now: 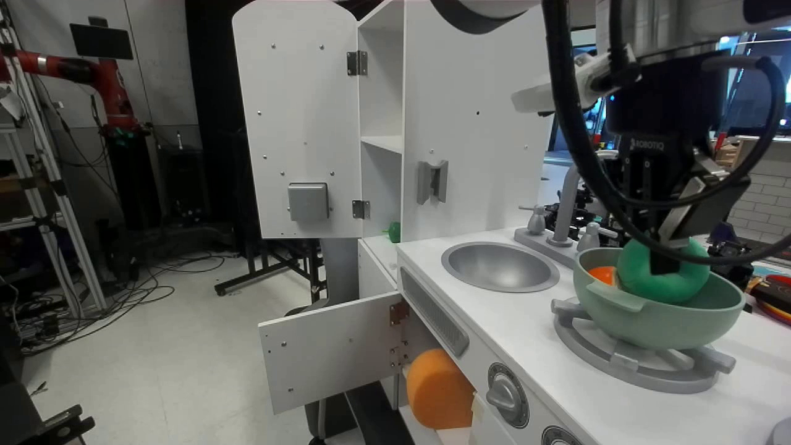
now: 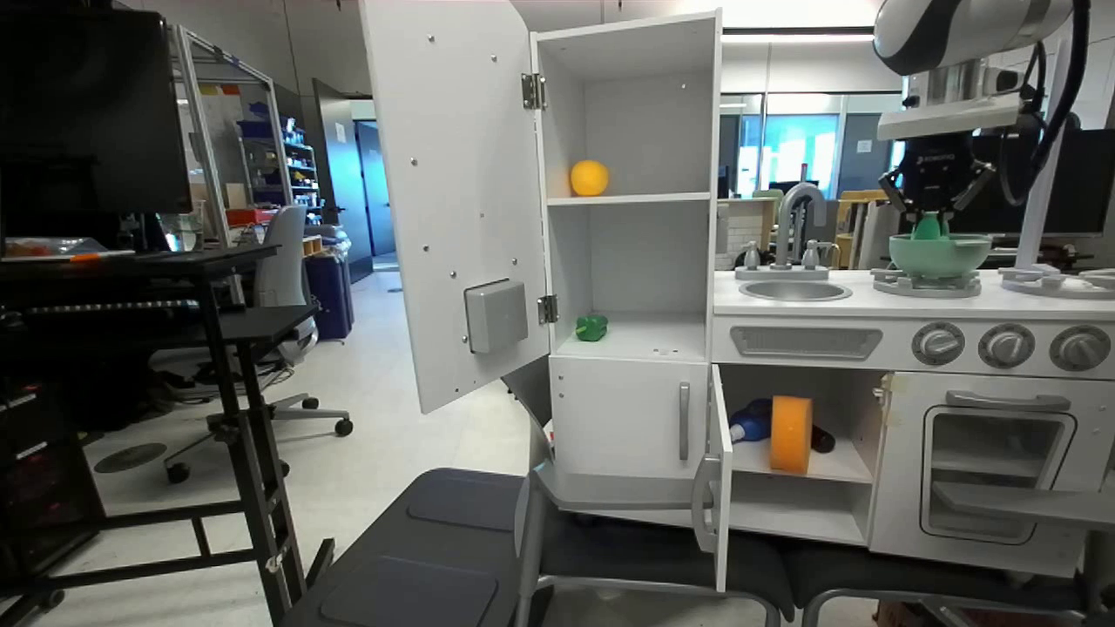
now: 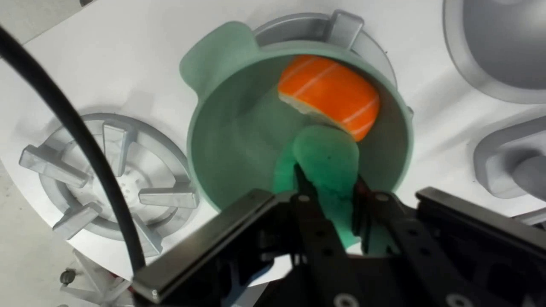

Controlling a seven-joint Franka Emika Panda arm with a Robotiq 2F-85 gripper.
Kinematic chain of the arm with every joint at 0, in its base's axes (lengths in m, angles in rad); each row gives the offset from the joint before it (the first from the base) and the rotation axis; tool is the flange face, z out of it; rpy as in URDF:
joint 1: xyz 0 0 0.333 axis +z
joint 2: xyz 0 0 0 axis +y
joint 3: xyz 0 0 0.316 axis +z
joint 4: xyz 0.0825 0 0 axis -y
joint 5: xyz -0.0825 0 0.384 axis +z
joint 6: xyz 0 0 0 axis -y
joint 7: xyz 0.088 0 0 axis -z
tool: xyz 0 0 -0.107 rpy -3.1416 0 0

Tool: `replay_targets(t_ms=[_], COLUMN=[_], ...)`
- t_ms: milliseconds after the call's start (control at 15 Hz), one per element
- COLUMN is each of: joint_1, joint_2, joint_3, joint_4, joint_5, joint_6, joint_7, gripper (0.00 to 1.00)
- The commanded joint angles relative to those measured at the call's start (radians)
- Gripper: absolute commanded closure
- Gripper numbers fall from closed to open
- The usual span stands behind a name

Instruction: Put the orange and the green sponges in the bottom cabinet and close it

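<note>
The green sponge [image 1: 636, 269] is partly inside the pale green pot [image 1: 655, 324] on the stove; it also shows in an exterior view [image 2: 929, 228] and in the wrist view [image 3: 327, 153]. My gripper [image 3: 328, 177] points down into the pot, with a finger against each side of the green sponge, shut on it. The gripper also shows in both exterior views [image 1: 664, 262] [image 2: 929, 216]. The orange sponge [image 2: 790, 435] stands on the upper shelf of the bottom cabinet [image 2: 845, 466], and shows in an exterior view [image 1: 439, 389]. The cabinet door [image 1: 334, 352] is open.
An orange salmon-like piece [image 3: 332, 94] lies in the pot beside the green sponge. A sink [image 1: 500, 266] and faucet [image 2: 800, 218] are beside the stove. A blue object [image 2: 751, 420] lies behind the orange sponge. The tall cabinet's upper door [image 2: 462, 200] is open.
</note>
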Motion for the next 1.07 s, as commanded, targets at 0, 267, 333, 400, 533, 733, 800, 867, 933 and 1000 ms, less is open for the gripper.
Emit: replay_targets(t_ms=[0,267,333,400,533,733,800,867,933,1000], joint_1=[0.038,0.069,0.074,0.082,0.092,0.149,0.153,0.165,0.173,0.178], joint_2=[-0.077,-0.152,-0.186,-0.217,-0.29,-0.423,-0.444,-0.483,-0.503,-0.552], joint_3=[-0.029,-0.037,-0.03,-0.025,0.007,0.039,0.055,0.07,0.089,0.102], joint_4=[-0.063,-0.114,-0.143,-0.167,-0.236,-0.385,-0.412,-0.479,-0.512,-0.576], joint_5=[-0.028,-0.067,-0.079,-0.093,-0.113,-0.157,-0.162,-0.175,-0.177,-0.186], joint_6=[0.009,0.019,0.026,0.027,0.032,0.024,0.024,0.04,0.041,0.039], joint_7=[0.016,0.017,-0.004,-0.018,-0.116,-0.193,-0.23,-0.252,-0.28,-0.314], gripper=[0.95,0.95,0.95,0.95,0.95,0.95,0.95,0.95,0.95,0.95])
